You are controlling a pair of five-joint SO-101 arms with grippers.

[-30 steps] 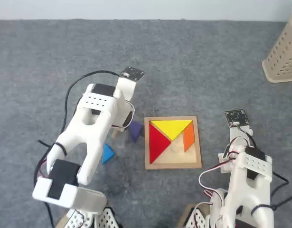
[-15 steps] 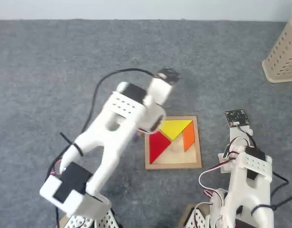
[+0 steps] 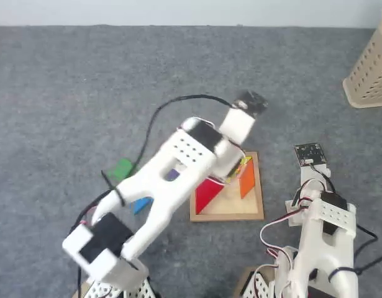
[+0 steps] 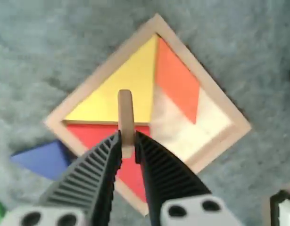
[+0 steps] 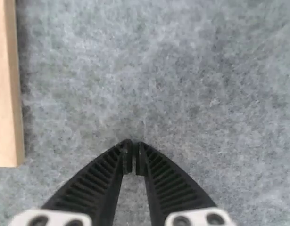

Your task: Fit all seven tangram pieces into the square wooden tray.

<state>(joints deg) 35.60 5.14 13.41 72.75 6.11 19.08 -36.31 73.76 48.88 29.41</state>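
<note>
The wooden tray (image 3: 227, 216) lies on the grey desk (image 3: 85, 81), a little toward 4 o'clock from its centre. The left arm (image 3: 178, 164) stretches over the tray's 10 o'clock corner. The left claw (image 4: 127, 141) hangs above the tray, pinching a pale wooden piece (image 4: 125, 106) that is turned on edge between the fingertips.

In the high view the tray holds three pieces:
- a yellow triangle (image 4: 119, 89) at 12 o'clock
- a red triangle (image 3: 206, 189) at 8 o'clock
- an orange parallelogram (image 3: 246, 180) at 3 o'clock

Its bare floor (image 4: 192, 127) shows toward 5 o'clock.

Three pieces lie loose on the desk:
- a dark blue triangle (image 4: 41, 157) just beside the tray's rim on the 9 o'clock side
- a green piece (image 3: 121, 167) farther out at 9 o'clock
- a light blue piece (image 3: 141, 205) at 8 o'clock

The right arm (image 3: 321, 236) stands at 4 o'clock of the tray. The right claw (image 5: 132, 153) is pressed together with nothing in it, low over the desk just beside the tray's edge. A perforated tan object (image 3: 371, 68) stands at the desk's 2 o'clock edge
</note>
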